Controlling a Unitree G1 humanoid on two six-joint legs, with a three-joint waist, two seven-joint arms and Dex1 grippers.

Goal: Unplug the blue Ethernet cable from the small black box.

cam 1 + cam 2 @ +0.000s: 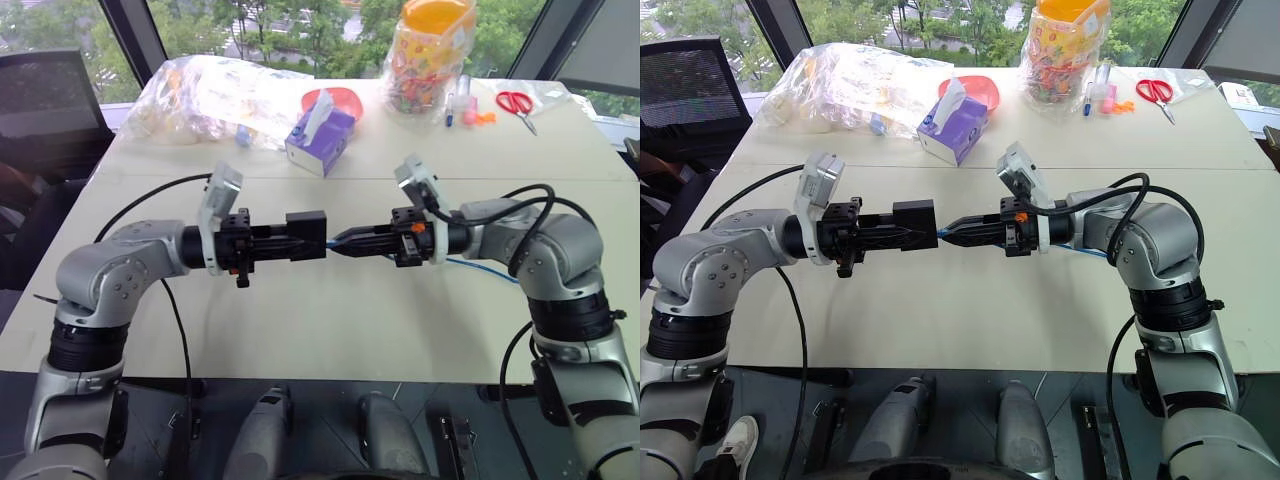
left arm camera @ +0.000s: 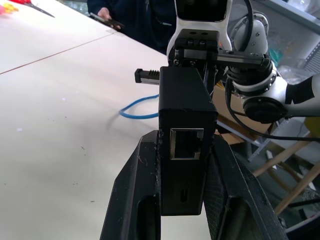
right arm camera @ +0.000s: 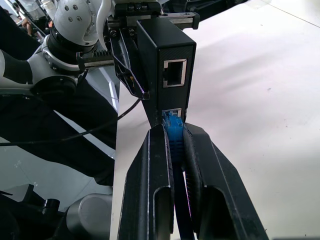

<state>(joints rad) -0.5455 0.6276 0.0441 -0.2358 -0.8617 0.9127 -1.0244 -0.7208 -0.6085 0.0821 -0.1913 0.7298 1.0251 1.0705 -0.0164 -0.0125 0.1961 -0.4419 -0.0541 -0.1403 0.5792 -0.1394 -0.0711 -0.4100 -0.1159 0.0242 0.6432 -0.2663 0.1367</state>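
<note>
Left gripper (image 1: 300, 246) is clamping the small black box (image 1: 306, 235), holding it up over the table (image 1: 330, 330) w/ its ports facing the right gripper (image 1: 338, 242). Right gripper is pinching tight on the blue cable (image 3: 175, 145) just behind the plug, which is still sitting in the box's lower port; rest of the cable is trailing back along the table.

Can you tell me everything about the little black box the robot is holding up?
The small black box is a matte, dark plastic block with squared edges, held in the air above the pale table. The left claw is shut on its sides. One face shows two square sockets with shiny metal rims: one is empty, the other has the blue Ethernet cable plugged in. The right claw is shut on that blue plug right at the box.
</note>
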